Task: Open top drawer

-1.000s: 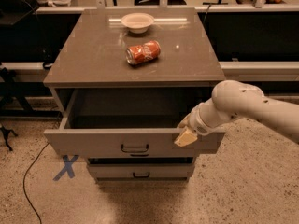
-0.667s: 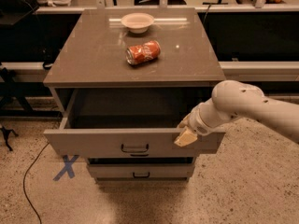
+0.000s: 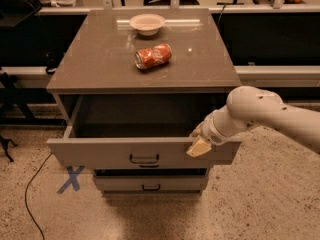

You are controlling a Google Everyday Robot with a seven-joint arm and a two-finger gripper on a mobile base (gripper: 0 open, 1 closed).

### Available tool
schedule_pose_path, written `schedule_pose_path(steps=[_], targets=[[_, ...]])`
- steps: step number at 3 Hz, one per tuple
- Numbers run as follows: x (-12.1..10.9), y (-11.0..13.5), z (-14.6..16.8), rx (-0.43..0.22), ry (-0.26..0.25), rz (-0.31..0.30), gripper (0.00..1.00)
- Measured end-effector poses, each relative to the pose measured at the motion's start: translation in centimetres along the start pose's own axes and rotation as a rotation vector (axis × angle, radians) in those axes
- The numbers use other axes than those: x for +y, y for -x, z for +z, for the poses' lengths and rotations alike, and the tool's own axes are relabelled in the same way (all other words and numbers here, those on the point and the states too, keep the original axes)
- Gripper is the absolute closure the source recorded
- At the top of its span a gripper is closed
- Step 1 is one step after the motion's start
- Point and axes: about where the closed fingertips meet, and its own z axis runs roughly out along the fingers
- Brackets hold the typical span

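Pincer point(image 3: 199, 146) at top drawer point(image 3: 100, 154) front — one can point(image 3: 153, 56), one bowl point(image 3: 147, 23) above.

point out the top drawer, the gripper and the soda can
top drawer point(image 3: 100, 153): camera view, on the left half of its front panel
gripper point(image 3: 198, 147): camera view, on its tip at the drawer front's right top edge
soda can point(image 3: 153, 56): camera view, on its red side

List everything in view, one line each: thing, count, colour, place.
Cabinet: one, grey-brown, centre.
Top drawer: one, grey, pulled out.
Lower drawer: one, grey, beneath the top drawer.
Can: one, orange-red, on its side on the cabinet.
Bowl: one, white, back of the cabinet top.
Cross: one, blue, floor, left.
Cable: one, black, floor, left.
Arm: one, white, from the right.
Pincer: one, beige, at the top drawer's front, right end.
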Motion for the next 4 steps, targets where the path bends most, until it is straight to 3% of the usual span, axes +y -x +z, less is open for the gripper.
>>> schedule_pose_path(steps=[2, 3, 4], targets=[[0.00, 0.00, 0.00, 0.000, 0.000, 0.000, 0.06], [0.05, 0.02, 0.06, 0.000, 0.001, -0.001, 0.00], [0.41, 0.44, -0.72, 0.023, -0.009, -0.063, 0.00]])
